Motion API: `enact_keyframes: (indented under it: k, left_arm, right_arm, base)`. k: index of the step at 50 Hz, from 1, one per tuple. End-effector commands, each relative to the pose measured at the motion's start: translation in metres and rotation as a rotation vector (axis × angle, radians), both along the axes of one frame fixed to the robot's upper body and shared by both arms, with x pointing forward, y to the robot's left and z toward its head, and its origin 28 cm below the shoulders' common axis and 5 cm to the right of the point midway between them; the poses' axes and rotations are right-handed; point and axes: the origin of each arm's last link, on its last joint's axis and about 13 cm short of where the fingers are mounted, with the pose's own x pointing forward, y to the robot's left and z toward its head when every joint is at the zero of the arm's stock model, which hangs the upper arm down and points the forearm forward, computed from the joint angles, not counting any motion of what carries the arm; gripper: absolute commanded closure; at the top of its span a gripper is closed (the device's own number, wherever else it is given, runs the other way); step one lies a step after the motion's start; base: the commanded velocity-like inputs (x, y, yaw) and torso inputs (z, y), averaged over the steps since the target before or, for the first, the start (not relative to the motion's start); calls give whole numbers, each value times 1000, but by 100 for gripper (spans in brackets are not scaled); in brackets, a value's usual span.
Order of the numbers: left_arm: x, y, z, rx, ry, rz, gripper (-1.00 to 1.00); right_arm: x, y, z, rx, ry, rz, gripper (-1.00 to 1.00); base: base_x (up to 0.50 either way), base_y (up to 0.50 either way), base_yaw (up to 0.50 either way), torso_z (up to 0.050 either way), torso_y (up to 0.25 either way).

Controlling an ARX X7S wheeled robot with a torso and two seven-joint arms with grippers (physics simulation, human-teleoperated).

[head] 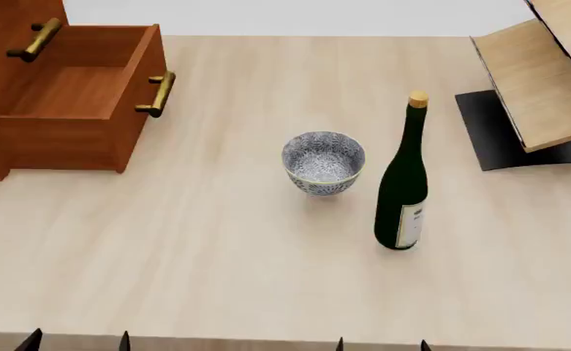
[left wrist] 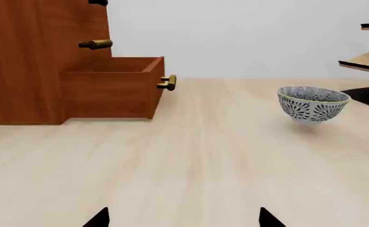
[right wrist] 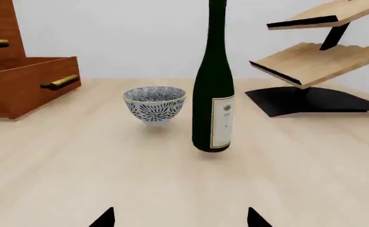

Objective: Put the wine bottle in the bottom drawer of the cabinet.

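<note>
Wine bottle: dark green glass, tan cork, white label with print too small to read; upright on the pale wood table, just beside a blue-patterned bowl, untouched. Bottom drawer of the 3-drawer cabinet: pulled out, brass bar handle, well apart from the bottle; pale wood rack on black base opposite. Left gripper and right gripper: fingertips spread apart, holding nothing.

Green wine bottle upright on table, bottom drawer of cabinet open
</note>
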Motion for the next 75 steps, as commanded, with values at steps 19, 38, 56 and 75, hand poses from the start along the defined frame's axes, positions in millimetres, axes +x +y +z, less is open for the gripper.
enact_keyframes:
  k: [19,38,56,75]
  left_arm:
    - [-5,2,1,-33,-65,-28,-100]
    - [-4,2,1,-20,-68,-5,-100]
    - [-14,-6,19,38,-11,-20,-100]
    - [-16,-1,140,46,-86,-20,-100]
  right_arm:
    - [-3,1,8,-8,1,-23,-100]
    - [0,-2,8,-18,19,-22,-100]
    - [6,-7,35,-26,30,-30,-100]
    - [9,-12,106,-76,-12,-15,-100]
  base:
    - [0,0,0,13,0]
    - [0,0,0,50,0]
    - [0,0,0,50,0]
    - [0,0,0,2,0]
